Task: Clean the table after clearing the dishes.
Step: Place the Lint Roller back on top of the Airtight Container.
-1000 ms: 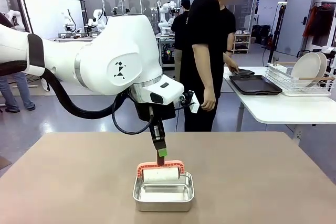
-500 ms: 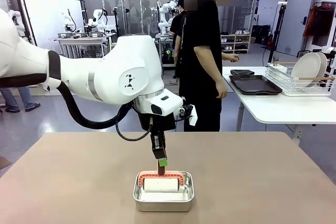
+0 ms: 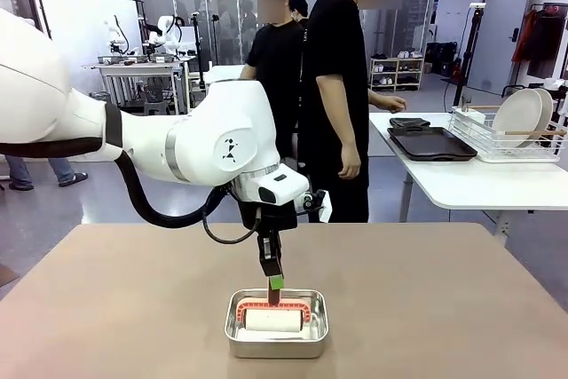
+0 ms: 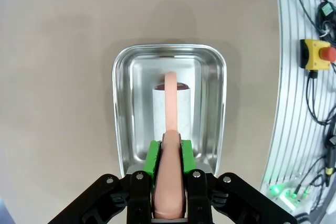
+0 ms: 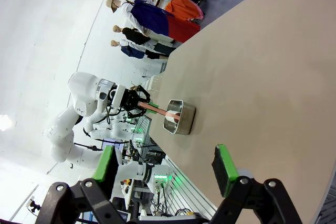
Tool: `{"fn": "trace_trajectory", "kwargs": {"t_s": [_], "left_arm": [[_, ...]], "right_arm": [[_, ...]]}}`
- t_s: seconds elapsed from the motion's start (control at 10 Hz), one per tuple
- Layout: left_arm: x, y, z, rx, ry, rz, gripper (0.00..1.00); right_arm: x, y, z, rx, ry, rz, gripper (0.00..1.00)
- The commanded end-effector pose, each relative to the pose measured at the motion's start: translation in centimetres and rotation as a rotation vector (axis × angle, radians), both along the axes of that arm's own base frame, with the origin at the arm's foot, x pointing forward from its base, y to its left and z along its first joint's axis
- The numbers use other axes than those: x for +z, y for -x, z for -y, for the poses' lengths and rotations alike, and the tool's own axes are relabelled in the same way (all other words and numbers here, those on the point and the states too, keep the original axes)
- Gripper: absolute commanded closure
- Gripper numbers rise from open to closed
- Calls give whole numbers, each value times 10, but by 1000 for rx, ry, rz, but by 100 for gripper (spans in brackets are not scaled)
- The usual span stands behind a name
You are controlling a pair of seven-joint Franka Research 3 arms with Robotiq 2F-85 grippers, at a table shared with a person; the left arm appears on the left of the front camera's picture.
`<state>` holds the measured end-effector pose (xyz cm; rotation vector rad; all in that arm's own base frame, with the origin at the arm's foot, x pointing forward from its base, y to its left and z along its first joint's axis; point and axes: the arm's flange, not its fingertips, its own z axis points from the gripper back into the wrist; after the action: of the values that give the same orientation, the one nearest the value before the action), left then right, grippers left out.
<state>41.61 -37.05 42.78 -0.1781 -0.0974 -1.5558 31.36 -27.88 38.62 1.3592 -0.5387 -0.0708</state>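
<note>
- Since the desk [image 3: 426, 299] is to be wiped, a roller [image 3: 272, 319] with a white drum and a salmon-pink frame is kept in a small steel pan [image 3: 277, 336] at 6 o'clock on the desk.
- The left tool [image 3: 274, 283] is clamped on the roller's pink handle [image 4: 170, 124], green pads pressed to either side, so the drum hangs level just inside the pan.
- The right tool [image 5: 165, 170] is held wide apart and empty, well clear of the pan.
- White plates [image 3: 519, 117] are racked and dark trays [image 3: 430, 142] are stacked on a side table at 2 o'clock, so the clearing seems finished.
</note>
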Motion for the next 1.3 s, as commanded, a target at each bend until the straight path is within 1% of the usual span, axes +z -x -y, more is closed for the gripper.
{"fn": "trace_trajectory", "kwargs": {"t_s": [0.0, 0.3, 0.6, 0.8, 1.2], "left_arm": [[-10, -11, 5, 4, 25, -27, 79], [-19, -24, 9, -10, 33, -1, 79], [-30, -34, 7, 0, 27, -19, 79], [-32, -40, 6, -1, 22, -11, 79], [-29, -43, 6, -12, 15, 0, 79]], "right_arm": [[3, 4, -3, -4, -6, 9, 7], [3, 4, -3, -4, -6, 9, 7], [3, 4, -3, -4, -6, 9, 7], [3, 4, -3, -4, -6, 9, 7], [3, 4, -3, -4, -6, 9, 7]]}}
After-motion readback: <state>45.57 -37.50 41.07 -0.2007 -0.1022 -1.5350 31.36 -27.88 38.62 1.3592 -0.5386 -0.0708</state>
